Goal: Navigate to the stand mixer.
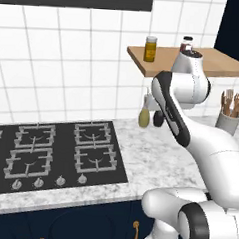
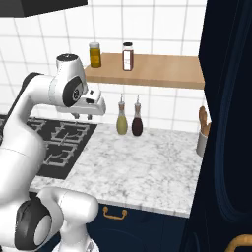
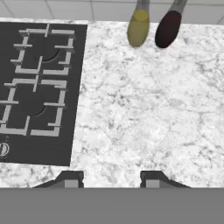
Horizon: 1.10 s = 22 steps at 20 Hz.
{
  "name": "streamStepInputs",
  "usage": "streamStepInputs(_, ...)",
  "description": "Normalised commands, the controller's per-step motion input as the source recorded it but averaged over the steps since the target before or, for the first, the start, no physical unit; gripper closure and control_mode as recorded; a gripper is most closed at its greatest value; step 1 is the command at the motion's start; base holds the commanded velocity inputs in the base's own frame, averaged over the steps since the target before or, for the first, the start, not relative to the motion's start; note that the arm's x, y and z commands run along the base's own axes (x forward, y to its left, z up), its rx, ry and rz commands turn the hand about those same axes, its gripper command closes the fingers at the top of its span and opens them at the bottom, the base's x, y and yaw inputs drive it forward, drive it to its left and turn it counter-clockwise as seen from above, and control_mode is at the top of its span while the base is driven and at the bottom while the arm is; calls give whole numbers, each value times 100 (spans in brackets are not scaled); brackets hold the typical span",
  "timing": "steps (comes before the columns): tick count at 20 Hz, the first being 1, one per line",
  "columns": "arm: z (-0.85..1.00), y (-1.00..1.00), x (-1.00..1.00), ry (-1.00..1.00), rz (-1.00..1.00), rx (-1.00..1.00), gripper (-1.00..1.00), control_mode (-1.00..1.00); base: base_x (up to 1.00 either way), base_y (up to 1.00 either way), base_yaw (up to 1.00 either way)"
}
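The stand mixer is out of view. My gripper (image 3: 110, 180) hangs open above the marble counter (image 3: 144, 113), just right of the hob, with nothing between its fingertips (image 3: 70, 178). From the right base view the gripper (image 2: 82, 117) points down under the white hand, over the seam between hob and counter.
A black gas hob (image 1: 54, 152) takes up the counter's left. An olive oil bottle (image 2: 121, 122) and a dark bottle (image 2: 137, 123) stand at the tiled wall. Above is a wooden shelf (image 2: 157, 71) with two jars. A utensil holder (image 1: 228, 120) stands at the right; a tall dark cabinet (image 2: 226, 123) blocks that side.
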Motion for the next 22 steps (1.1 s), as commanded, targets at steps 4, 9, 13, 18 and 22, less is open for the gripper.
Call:
streamStepInputs(4,0,-1,-69,-4,0,0,-100,-100,0,0,0)
streamStepInputs(9,0,2,-100,-13,-1,-1,-100,-100,0,0,0)
streamStepInputs(13,0,0,-97,-18,-9,11,-100,-100,0,0,0)
streamStepInputs(18,7,-1,-77,-41,-13,4,-100,-100,0,0,0)
streamStepInputs(22,7,0,-46,-16,-8,0,-100,100,-49,5,-5)
